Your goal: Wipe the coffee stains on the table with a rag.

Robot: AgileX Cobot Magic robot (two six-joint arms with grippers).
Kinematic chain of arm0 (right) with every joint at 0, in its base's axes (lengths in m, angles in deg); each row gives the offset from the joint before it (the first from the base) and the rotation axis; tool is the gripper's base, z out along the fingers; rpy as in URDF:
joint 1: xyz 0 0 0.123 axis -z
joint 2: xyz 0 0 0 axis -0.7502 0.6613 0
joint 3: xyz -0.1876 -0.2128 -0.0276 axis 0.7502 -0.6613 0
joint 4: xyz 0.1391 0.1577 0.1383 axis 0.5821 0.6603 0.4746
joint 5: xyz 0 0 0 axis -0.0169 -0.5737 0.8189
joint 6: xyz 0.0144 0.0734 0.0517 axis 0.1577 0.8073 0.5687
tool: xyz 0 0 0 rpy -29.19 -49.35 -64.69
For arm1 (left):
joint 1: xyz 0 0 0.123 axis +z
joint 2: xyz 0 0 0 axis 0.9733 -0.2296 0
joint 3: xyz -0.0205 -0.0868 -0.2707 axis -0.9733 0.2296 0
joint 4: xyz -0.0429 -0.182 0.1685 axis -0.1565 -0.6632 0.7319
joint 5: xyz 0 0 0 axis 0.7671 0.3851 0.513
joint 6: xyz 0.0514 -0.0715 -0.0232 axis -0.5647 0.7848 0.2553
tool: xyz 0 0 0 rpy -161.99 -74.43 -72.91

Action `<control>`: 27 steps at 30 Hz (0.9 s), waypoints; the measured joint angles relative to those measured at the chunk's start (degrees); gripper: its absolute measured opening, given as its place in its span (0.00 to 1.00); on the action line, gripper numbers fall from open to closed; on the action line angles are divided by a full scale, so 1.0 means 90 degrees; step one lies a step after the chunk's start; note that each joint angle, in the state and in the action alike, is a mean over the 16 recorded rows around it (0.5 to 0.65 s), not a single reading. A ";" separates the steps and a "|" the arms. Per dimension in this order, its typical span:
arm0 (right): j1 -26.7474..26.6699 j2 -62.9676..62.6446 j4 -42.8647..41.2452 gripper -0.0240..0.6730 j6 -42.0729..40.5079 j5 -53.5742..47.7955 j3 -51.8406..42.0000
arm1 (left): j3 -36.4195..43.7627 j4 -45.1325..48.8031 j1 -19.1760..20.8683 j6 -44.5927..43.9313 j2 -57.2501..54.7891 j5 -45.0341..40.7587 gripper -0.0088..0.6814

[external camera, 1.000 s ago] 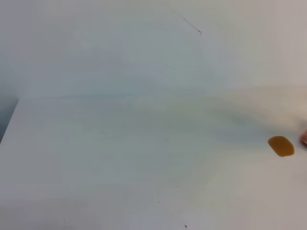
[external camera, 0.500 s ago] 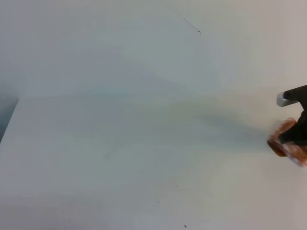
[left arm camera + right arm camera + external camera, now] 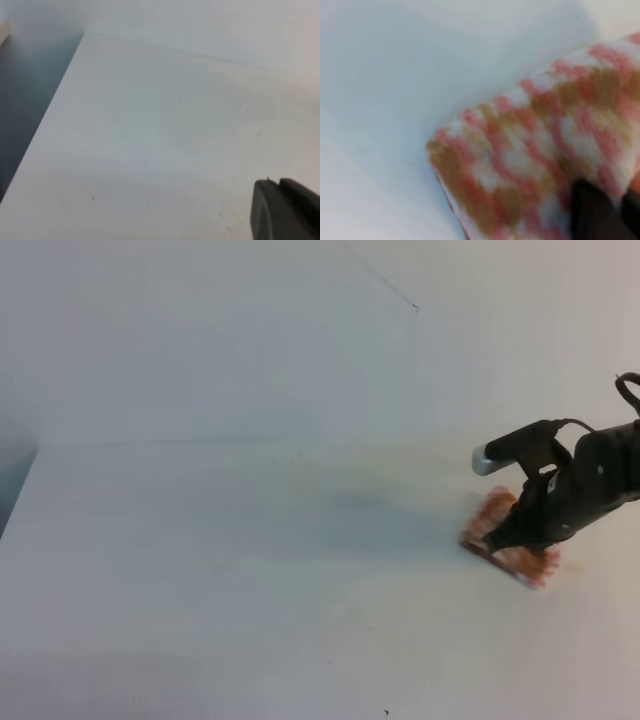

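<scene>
From my station, the table (image 3: 250, 540) reads as a smooth, matt white surface, with a few tiny dark specks on its near side. The rag (image 3: 530, 165) is soft woven cloth with a fuzzy nap, pink and white with brownish patches. The right gripper (image 3: 520, 532) clamped on it looks like matt black plastic, with a pale, slightly shiny tip at the far end of its housing.

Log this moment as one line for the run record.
phase: wiping | right gripper: shut on rag, pressed on table | coffee stain: not visible | left gripper: idle
</scene>
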 joint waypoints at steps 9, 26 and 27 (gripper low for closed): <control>-0.0141 -0.0082 -0.0959 0.08 0.0396 -0.0435 -0.0218 | 0.0000 0.0000 0.0000 0.0000 0.0000 0.0000 0.01; 0.0401 -0.0545 -0.2088 0.07 0.2124 0.0258 -0.1136 | 0.0000 0.0000 0.0000 0.0000 0.0000 0.0000 0.01; 0.0321 -0.0556 -0.2004 0.07 0.2144 0.0338 -0.1155 | 0.0000 0.0000 0.0000 0.0000 0.0000 0.0000 0.01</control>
